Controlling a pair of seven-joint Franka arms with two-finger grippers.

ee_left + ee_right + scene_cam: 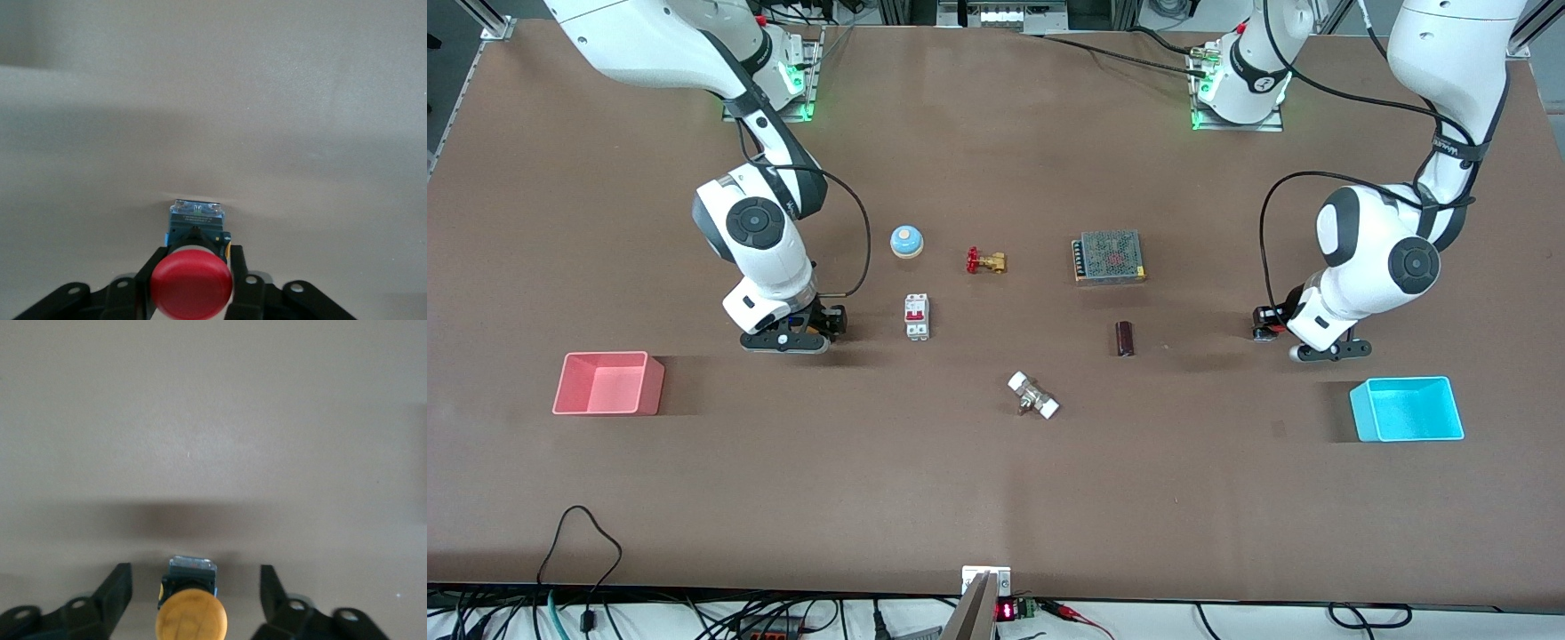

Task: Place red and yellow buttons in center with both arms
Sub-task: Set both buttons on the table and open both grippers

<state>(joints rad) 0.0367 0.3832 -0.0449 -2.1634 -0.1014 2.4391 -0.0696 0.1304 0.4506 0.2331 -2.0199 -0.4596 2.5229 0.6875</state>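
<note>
Down at the left arm's end of the worktop (pixel 996 498), we found the left claw (pixel 191 287) low and closed around the red button (pixel 191 285), fingers (pixel 148 283) pressed against the black body under the red cap. The button's blue-and-clear base rested on the worktop. From the front camera only a sliver of red showed beside the left claw (pixel 1327 349), farther from that camera than the blue bin (pixel 1407 410).

Over at the right arm's end, the right claw (pixel 193 600) stood wide open around the yellow button (pixel 191 617), its fingers (pixel 115 593) well clear of the cap on both sides and gripping nothing. That button stood upright on the worktop between them. From the front, the right claw (pixel 791 333) sat low, farther from the camera than the pink bin (pixel 608 384), and the button itself was hidden under it.

Between the two arms, we spotted a blue dome bell (pixel 906 241), a brass valve with a red handwheel (pixel 985 261) beside it, and a metal power supply (pixel 1109 257) toward the left arm's end. Nearer the camera lay a white circuit breaker (pixel 917 316), a dark cylindrical part (pixel 1125 339), and a white-ended metal fitting (pixel 1033 396).
</note>
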